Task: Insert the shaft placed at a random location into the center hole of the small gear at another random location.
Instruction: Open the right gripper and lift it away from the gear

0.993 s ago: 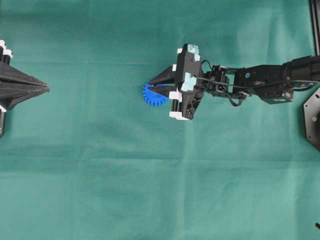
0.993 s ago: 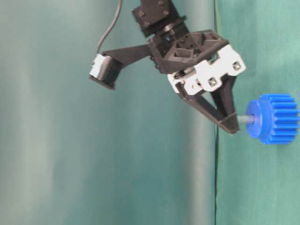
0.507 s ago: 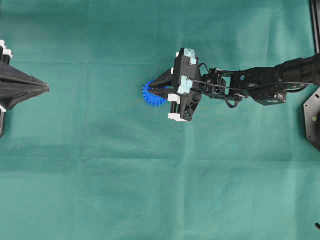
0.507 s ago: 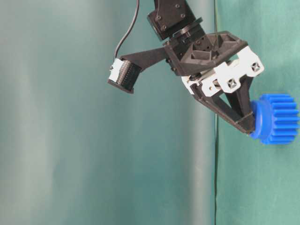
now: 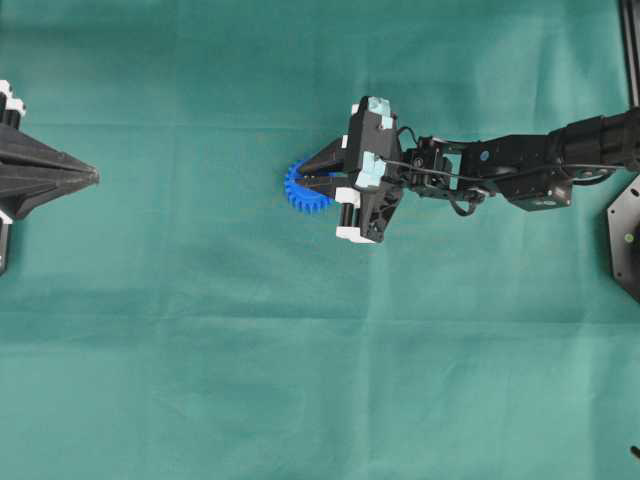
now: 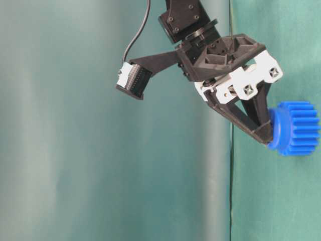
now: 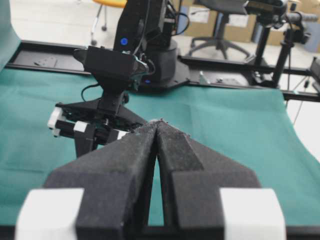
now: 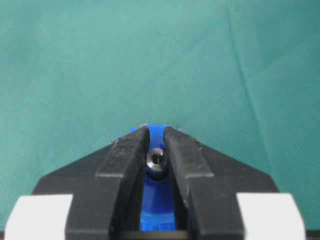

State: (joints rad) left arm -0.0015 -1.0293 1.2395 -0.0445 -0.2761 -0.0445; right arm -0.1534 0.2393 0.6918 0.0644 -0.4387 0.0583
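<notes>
The gear (image 8: pixel 156 200) looks like smooth bright blue plastic with a slight sheen. The shaft (image 8: pixel 156 160) is shiny grey metal. A matt green cloth (image 5: pixel 300 380), faintly creased, covers the table. The right tool's (image 8: pixel 156 150) fingers (image 8: pixel 125 170) are matt black and grainy, as are the left tool's (image 7: pixel 158 131).

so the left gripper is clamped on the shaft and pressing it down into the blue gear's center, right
Not quite: it is the right gripper that is clamped on the shaft, over the blue gear. The left gripper is held shut and empty well above the table, at the left edge of the overhead view. The rest stands.
</notes>
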